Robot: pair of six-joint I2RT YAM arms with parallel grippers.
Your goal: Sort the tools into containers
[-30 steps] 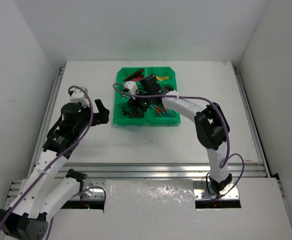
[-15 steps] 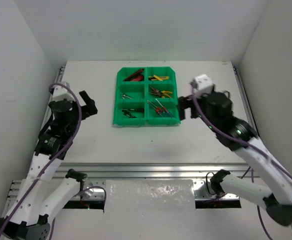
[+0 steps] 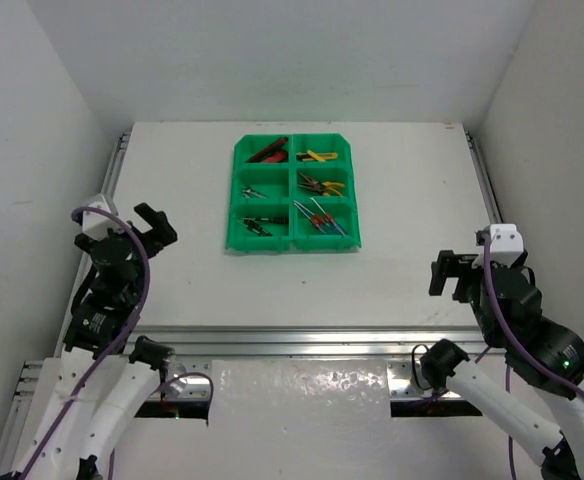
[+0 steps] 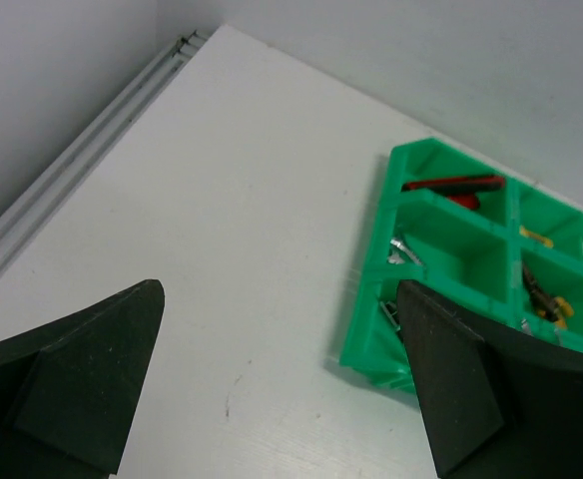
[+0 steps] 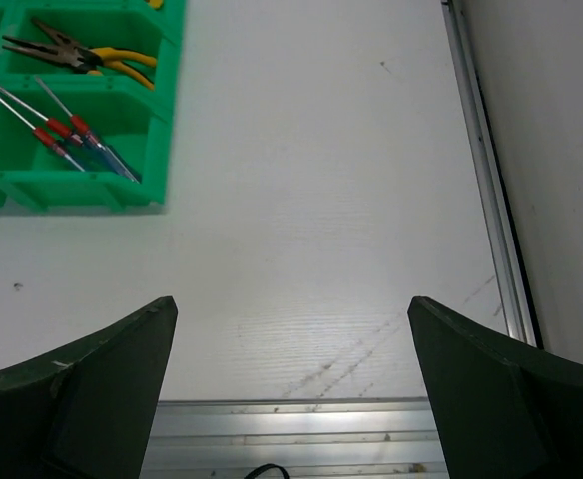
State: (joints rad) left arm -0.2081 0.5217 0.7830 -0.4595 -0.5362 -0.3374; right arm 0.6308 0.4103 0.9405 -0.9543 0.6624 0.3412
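Note:
The green tray of containers (image 3: 237, 200) stands at the table's far middle. Its bins hold a red-and-black tool (image 3: 268, 151), yellow-handled pliers (image 3: 322, 185), screwdrivers (image 3: 320, 217) and silver wrenches (image 3: 251, 190). My left gripper (image 3: 122, 225) hovers at the middle left, open and empty. In its wrist view the left gripper (image 4: 278, 289) frames bare table, with the tray (image 4: 371, 339) to the right. My right gripper (image 3: 472, 278) hangs at the near right, open and empty. In its own view the right gripper (image 5: 291, 304) is above the table's front edge, with pliers (image 5: 82, 55) and screwdrivers (image 5: 67, 135) at upper left.
Aluminium rails run along the table's left side (image 4: 82, 160), right side (image 5: 486, 180) and front edge (image 3: 322, 340). White walls close in on three sides.
The right arm has pulled back from over the tray to the near right, and its gripper opened. The left arm has moved to the left, still open.

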